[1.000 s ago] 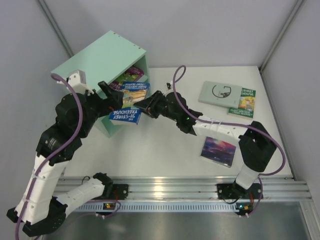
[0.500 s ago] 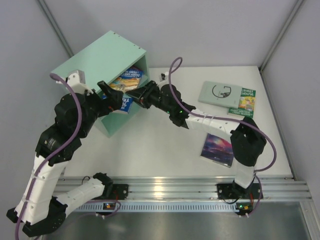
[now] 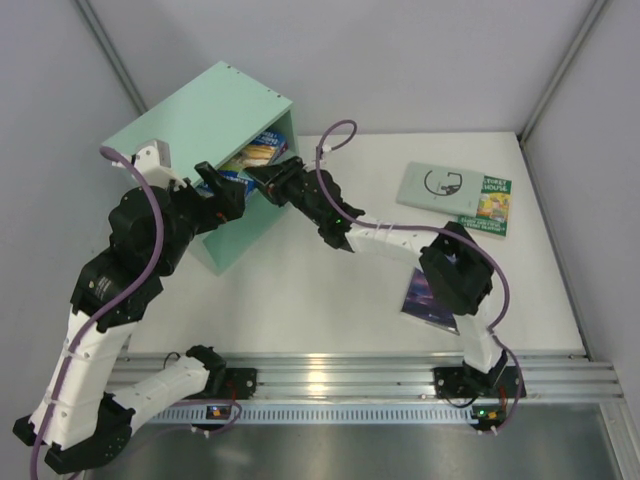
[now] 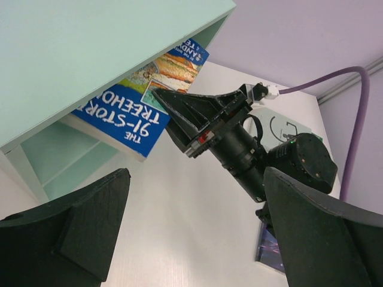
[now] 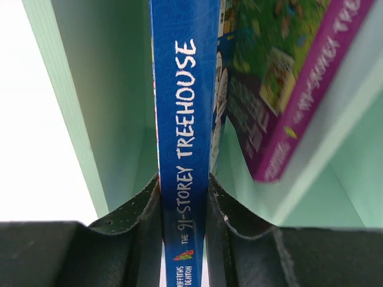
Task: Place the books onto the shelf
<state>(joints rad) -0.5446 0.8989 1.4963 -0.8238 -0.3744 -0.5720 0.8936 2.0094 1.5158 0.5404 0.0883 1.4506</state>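
Right claw — narrow grip, pads clamped on covers of blue-yellow book at spine edge. Book tilted, cover up, long axis crosswise to claw at shelf mouth, far-left; part in, part sticking out. Left claw spread wide, empty, just beside shelf front. Right wrist view alone shows magenta-green book leaning close alongside inside. Top view adds galaxy book and green book — flat on tabletop, right.
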